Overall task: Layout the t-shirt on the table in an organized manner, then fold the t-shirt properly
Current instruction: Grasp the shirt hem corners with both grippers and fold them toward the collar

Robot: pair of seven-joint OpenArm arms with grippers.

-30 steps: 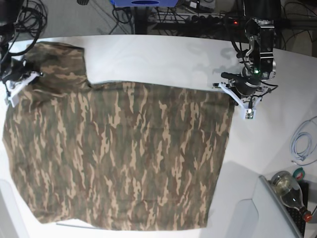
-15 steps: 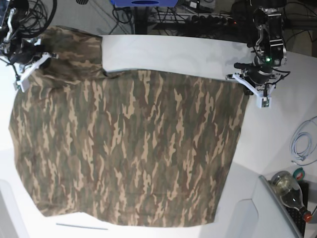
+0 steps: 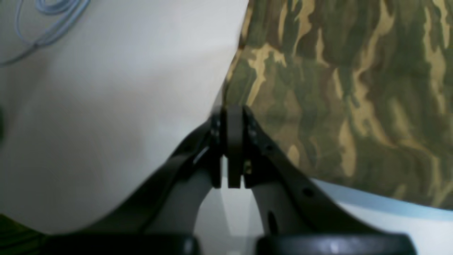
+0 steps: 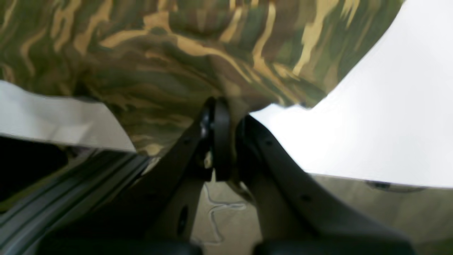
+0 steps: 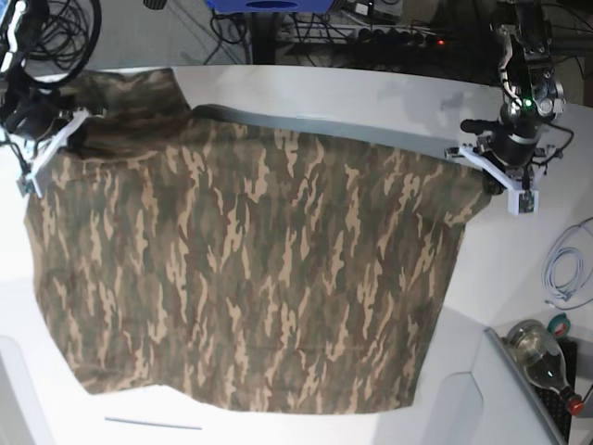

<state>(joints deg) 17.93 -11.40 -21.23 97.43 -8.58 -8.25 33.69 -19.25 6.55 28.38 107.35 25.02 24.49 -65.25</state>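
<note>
No readable text, no labels, no brands, no numbers anywhere

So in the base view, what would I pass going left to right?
Right end effector gripping the shirt's corner → camouflage t-shirt → left end effector gripping the opposite corner → pale coiled cable.

Large white smooth table (image 5: 371,102), curved far edge. Camouflage-print soft fabric t-shirt (image 5: 241,269) in olive, brown, tan spread over most of tabletop, near hem lying flat, far edge lifted off surface. Thin light-blue coiled cable (image 5: 563,269) lies on bare white surface at right, well apart from shirt. Thin dark seam line (image 5: 153,424) near front edge.
</note>
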